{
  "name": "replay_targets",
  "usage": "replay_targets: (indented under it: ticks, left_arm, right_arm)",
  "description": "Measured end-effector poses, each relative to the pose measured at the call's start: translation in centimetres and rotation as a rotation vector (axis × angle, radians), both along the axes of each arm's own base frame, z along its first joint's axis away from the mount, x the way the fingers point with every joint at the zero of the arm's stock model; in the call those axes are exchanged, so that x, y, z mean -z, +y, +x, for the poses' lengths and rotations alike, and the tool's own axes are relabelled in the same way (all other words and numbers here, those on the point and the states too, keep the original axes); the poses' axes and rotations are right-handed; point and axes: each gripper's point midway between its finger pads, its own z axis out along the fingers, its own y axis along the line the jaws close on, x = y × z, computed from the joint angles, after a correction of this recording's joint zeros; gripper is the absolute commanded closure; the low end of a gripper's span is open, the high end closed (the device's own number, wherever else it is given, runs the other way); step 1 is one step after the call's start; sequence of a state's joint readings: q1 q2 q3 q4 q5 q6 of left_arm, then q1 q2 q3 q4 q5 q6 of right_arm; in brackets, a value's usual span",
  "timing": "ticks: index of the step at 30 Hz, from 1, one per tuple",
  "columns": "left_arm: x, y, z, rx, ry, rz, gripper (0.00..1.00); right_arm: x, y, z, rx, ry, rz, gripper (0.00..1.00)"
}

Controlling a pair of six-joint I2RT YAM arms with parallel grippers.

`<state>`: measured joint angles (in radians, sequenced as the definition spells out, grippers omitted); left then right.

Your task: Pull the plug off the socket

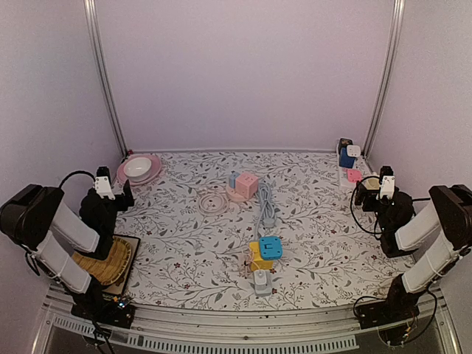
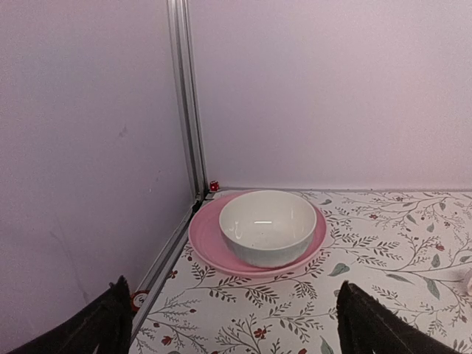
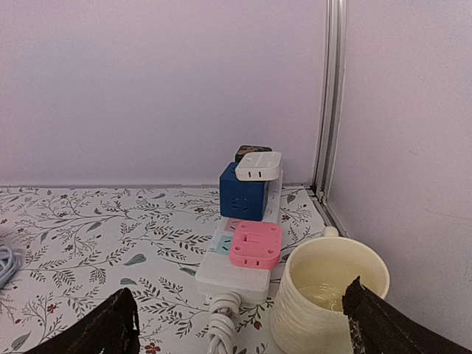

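A white power strip [image 3: 234,274] lies at the back right; it also shows in the top view [image 1: 344,177]. A pink adapter [image 3: 256,245], a blue cube socket [image 3: 243,196] and a white plug [image 3: 259,166] on top of the cube sit on it. My right gripper [image 3: 240,333] is open and empty, just short of the strip's near end; in the top view it [image 1: 364,193] is at the right edge. My left gripper [image 2: 243,332] is open and empty, facing the bowl [image 2: 267,225]; in the top view it [image 1: 124,195] is at the far left.
A cream cup [image 3: 332,302] stands right of the strip's near end. A white bowl sits on a pink plate [image 2: 210,247] in the back left corner. Mid-table are a pink-and-blue cube [image 1: 243,184], a coiled cable [image 1: 265,203], a yellow-and-blue cube [image 1: 264,252], a white adapter [image 1: 262,282]. A woven basket [image 1: 103,262] lies near left.
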<state>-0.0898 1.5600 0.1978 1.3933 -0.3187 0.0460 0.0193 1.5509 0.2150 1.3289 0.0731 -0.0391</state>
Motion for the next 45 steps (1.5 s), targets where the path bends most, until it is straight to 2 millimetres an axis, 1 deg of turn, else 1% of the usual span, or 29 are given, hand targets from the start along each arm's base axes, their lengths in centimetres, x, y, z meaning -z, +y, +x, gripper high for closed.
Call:
replay_targets:
  ticks: [18,21,22,24,25,28,30,31,32,33,34,35,36,37,38,39,41,43,45]
  left_arm:
    - [0.0,0.0,0.0,0.000,0.000,0.000,0.03]
    - [-0.2,-0.2,0.0,0.013,-0.002,0.010,0.03]
    - [-0.5,-0.6,-0.1,0.030,0.001,0.018,0.03]
    - [-2.0,-1.4,-0.3,0.067,-0.020,0.032,0.03]
    - [-3.2,-2.3,-0.3,0.103,-0.028,0.033,0.03]
    - [-8.2,-4.7,0.4,0.194,-0.069,-0.003,0.03]
    - [-12.4,-6.8,0.8,0.259,-0.095,-0.044,0.03]
    - [-14.7,-8.3,0.7,0.306,-0.107,-0.074,0.03]
    - [-16.4,-9.3,0.4,0.341,-0.123,-0.091,0.03]
    - [-17.9,-10.7,0.0,0.405,-0.119,-0.096,0.03]
    - [-19.3,-11.8,-0.4,0.463,-0.117,-0.106,0.03]
    - [-20.2,-12.5,-0.7,0.503,-0.116,-0.111,0.03]
    - [-21.0,-13.1,-1.0,0.539,-0.109,-0.125,0.03]
    - [-21.6,-13.2,-1.2,0.549,-0.100,-0.152,0.03]
    - [-21.9,-13.0,-1.3,0.543,-0.090,-0.185,0.03]
    - [-22.0,-12.5,-1.3,0.520,-0.073,-0.235,0.03]
    - [-21.5,-11.4,-1.4,0.486,-0.041,-0.310,0.03]
    - [-20.6,-10.1,-1.2,0.452,-0.007,-0.375,0.03]
    - [-19.7,-9.4,-0.9,0.424,0.026,-0.440,0.03]
  right_arm:
    - [0.0,0.0,0.0,-0.001,-0.002,-0.001,0.01]
    - [-0.6,0.0,-0.3,0.002,-0.008,-0.003,0.01]
    - [-1.5,-0.1,-0.6,0.008,-0.020,-0.003,0.01]
    - [-3.4,-0.2,-0.9,0.018,-0.049,0.008,0.01]
    - [-4.7,-0.3,-0.9,0.023,-0.058,0.030,0.01]
    - [-10.6,0.1,-0.5,-0.002,-0.127,0.118,0.01]
    - [-13.9,0.7,-0.5,-0.044,-0.150,0.161,0.01]
    - [-15.5,1.1,-0.4,-0.071,-0.153,0.181,0.01]
    - [-16.9,1.5,-0.4,-0.092,-0.151,0.196,0.01]
    - [-18.0,1.9,-0.3,-0.114,-0.144,0.206,0.01]
    - [-18.9,2.1,-0.2,-0.130,-0.132,0.218,0.01]
    - [-19.3,2.3,-0.1,-0.134,-0.112,0.231,0.01]
    - [-19.4,2.2,0.0,-0.130,-0.092,0.245,0.01]
    - [-19.1,2.0,0.1,-0.112,-0.057,0.270,0.01]
    - [-18.5,1.6,0.2,-0.086,-0.023,0.303,0.01]
    - [-17.4,1.2,0.2,-0.057,0.022,0.345,0.01]
    - [-15.3,0.7,0.0,-0.018,0.100,0.407,0.01]
    - [-13.6,0.4,-0.2,0.007,0.155,0.452,0.01]
    - [-12.3,0.3,-0.4,0.022,0.194,0.487,0.01]
